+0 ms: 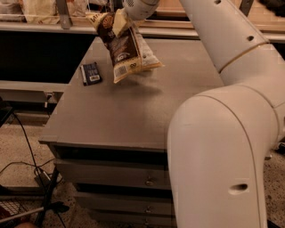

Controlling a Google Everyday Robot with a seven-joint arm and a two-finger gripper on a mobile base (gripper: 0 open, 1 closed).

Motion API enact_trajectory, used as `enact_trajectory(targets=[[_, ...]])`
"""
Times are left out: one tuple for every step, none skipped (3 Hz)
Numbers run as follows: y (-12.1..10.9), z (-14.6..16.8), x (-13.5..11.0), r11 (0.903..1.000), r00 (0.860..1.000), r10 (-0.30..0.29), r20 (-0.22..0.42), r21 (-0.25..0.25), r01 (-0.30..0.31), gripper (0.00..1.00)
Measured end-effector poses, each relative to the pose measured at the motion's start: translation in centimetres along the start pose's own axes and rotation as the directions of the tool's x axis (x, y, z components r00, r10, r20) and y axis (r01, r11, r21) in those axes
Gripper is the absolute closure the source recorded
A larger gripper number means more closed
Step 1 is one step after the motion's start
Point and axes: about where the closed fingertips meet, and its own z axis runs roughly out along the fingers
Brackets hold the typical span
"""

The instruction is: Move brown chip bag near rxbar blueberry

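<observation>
The brown chip bag hangs tilted in the air over the back middle of the grey table, dark brown front and white label facing me. My gripper is opening at the bag's top end, near the frame's upper edge. The rxbar blueberry, a small dark navy wrapper with a white patch, lies flat at the table's left edge. The bag is just to its right, raised off the surface.
My large white arm fills the right half of the view and hides the table's right side. Drawers sit below the tabletop. A shelf with bags runs behind. Cables lie on the floor at left.
</observation>
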Motion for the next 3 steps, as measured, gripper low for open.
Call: enact_trajectory(targets=[[0.25, 0.44, 0.01, 1.0000, 1.000, -0.003, -0.006, -0.005, 0.003, 0.19], [0.35, 0.91, 0.06, 1.0000, 1.000, -0.004, -0.011, -0.009, 0.004, 0.00], [0.36, 0.92, 0.06, 1.0000, 1.000, -0.004, -0.011, -0.009, 0.004, 0.00]])
